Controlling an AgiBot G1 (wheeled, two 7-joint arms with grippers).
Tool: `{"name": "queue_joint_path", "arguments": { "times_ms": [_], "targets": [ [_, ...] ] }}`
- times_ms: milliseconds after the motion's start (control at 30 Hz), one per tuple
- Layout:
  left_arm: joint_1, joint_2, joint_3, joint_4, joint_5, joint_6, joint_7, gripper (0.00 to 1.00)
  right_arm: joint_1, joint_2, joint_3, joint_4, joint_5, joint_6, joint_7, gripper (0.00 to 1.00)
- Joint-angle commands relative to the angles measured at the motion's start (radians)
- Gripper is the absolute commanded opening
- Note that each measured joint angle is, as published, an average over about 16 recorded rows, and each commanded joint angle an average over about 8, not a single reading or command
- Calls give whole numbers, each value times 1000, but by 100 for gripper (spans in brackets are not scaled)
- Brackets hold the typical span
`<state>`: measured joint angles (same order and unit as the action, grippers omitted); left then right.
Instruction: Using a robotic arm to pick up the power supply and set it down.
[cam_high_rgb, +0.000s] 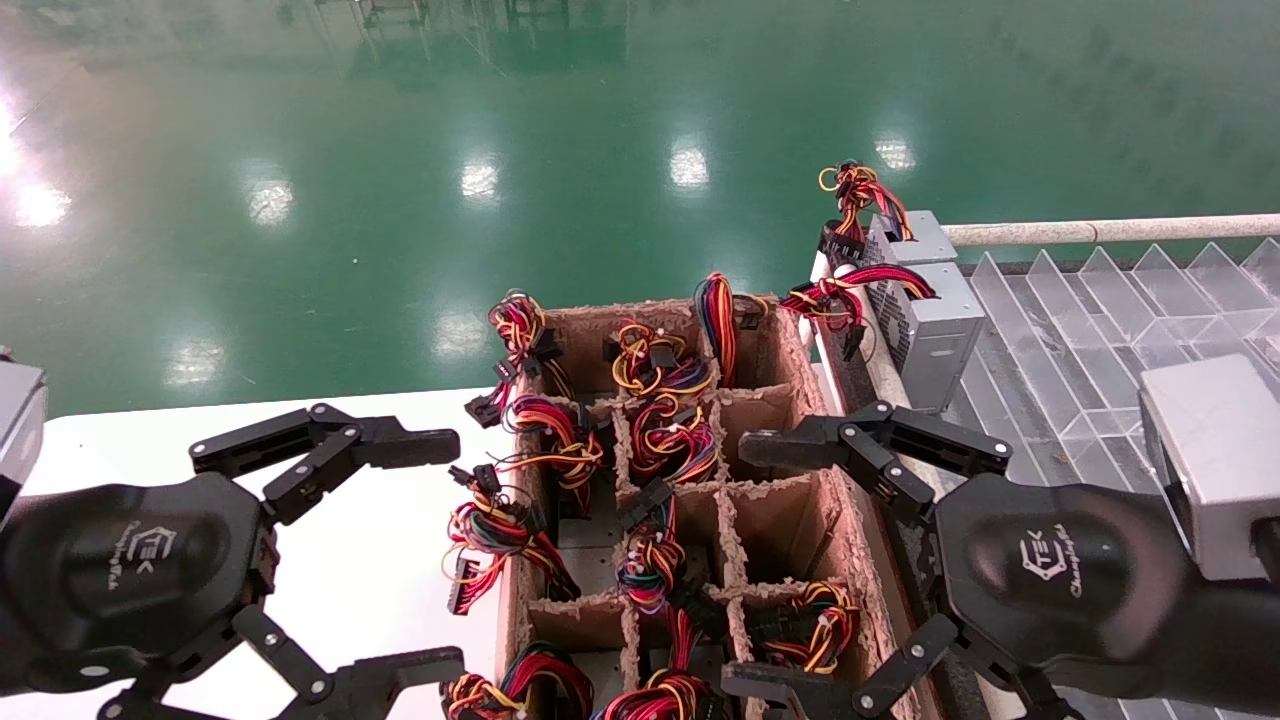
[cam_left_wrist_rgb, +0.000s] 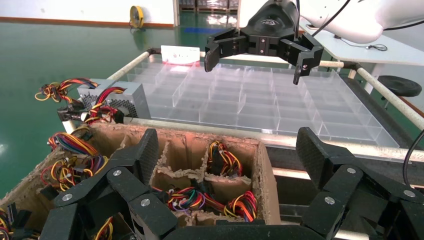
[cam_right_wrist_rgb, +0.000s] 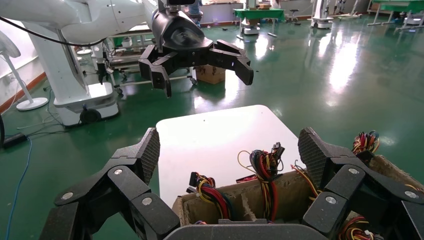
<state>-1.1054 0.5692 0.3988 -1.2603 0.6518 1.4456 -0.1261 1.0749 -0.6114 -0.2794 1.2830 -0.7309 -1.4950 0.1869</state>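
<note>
- Head view: both claws hang in front of the robot, spread wide with nothing in them. The left gripper (cam_high_rgb: 400, 550) sits over the white table (cam_high_rgb: 330, 590), just beside the left wall of the cardboard crate (cam_high_rgb: 860, 560). The right gripper (cam_high_rgb: 790, 565) is over the crate's right edge, fingers apart above the divider cells.
- Same view: the crate is split by cardboard dividers into cells, most stuffed with coloured wire bundles (cam_high_rgb: 655, 385), a few cells on the right side bare.
- Still the head view: the power supply (cam_high_rgb: 935, 330) stands outside the crate, past its far right corner, at the edge of the clear compartment tray (cam_high_rgb: 1100, 320). Its red, purple and black wires (cam_high_rgb: 835, 295) droop toward the crate. A 2nd grey box (cam_high_rgb: 915, 238) with a yellow-orange wire loop stands right behind it.
- Left wrist view: the left claw's fingers (cam_left_wrist_rgb: 142, 155) are wide apart over the crate (cam_left_wrist_rgb: 262, 170). The power supply (cam_left_wrist_rgb: 122, 100) rests at the tray's near corner. The right gripper (cam_left_wrist_rgb: 252, 62) shows across the tray, gaping too.
- Right wrist view: the right claw's fingers (cam_right_wrist_rgb: 147, 150) are spread over the crate wall (cam_right_wrist_rgb: 250, 192), with the white table (cam_right_wrist_rgb: 220, 135) beyond and the left gripper (cam_right_wrist_rgb: 205, 80) hanging above it, spread with nothing held.
</note>
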Motion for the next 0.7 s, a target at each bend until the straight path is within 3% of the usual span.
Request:
{"name": "queue_joint_path", "arguments": {
  "times_ms": [33,700],
  "targets": [
    [0,0,0,0,0,0,0,100,0,0,0,0,0,0,0,100],
    [0,0,0,0,0,0,0,100,0,0,0,0,0,0,0,100]
  ]
}}
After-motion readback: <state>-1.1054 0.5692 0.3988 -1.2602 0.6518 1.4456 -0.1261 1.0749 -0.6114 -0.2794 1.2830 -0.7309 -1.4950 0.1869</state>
